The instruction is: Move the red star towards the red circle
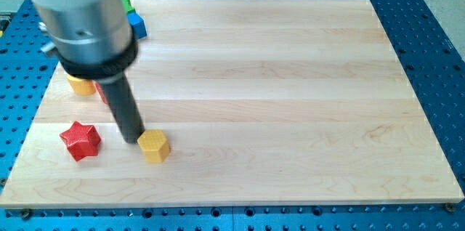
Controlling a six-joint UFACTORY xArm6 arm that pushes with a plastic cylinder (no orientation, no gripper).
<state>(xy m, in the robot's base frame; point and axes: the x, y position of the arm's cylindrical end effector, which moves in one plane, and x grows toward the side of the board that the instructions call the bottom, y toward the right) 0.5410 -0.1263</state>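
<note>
The red star lies near the view's bottom left on the wooden board. My tip rests on the board just right of the star, between it and a yellow hexagon block, which it nearly touches. A red block, probably the red circle, shows only as a sliver behind the rod, above the star. The rod hides most of it.
A yellow block sits left of the red sliver. A blue block and a green block sit at the view's top left, partly hidden by the arm's body. Blue perforated table surrounds the board.
</note>
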